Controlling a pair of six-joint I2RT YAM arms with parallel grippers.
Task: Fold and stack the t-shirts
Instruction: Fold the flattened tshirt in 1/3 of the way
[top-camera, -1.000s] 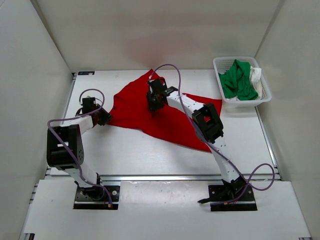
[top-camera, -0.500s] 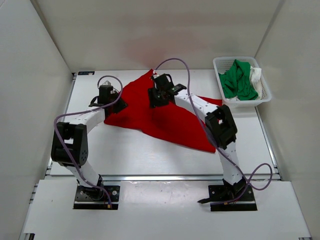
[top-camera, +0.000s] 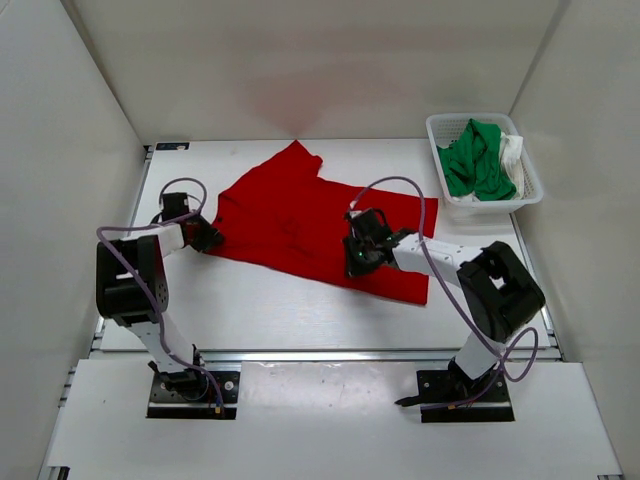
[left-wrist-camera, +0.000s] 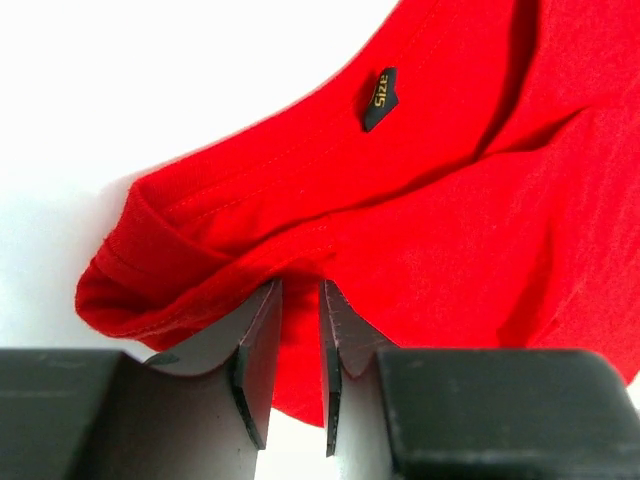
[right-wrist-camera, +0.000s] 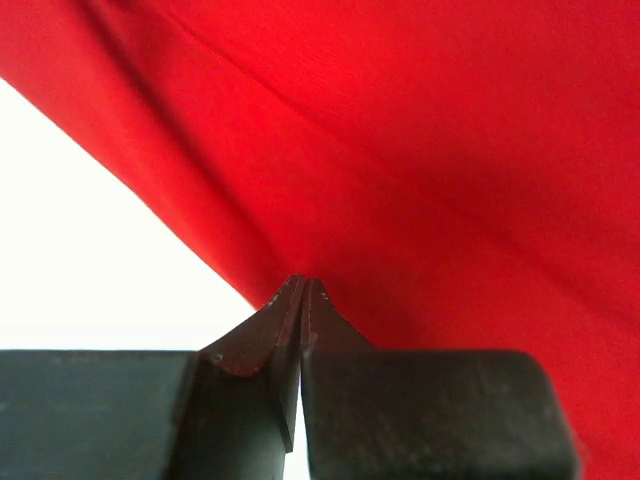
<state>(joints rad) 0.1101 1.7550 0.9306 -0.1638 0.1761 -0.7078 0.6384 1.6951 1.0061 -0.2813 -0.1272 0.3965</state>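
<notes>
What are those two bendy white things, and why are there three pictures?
They are two robot arms bolted to a table. The big picture looks down from above; the other two come from small cameras on the arms' wrists. A red shirt lies spread on the table. A basket at the far right holds a green shirt and a white shirt. The left fingers pinch the red shirt's edge. The right fingers are shut at its near edge; whether they hold cloth I cannot tell.
</notes>
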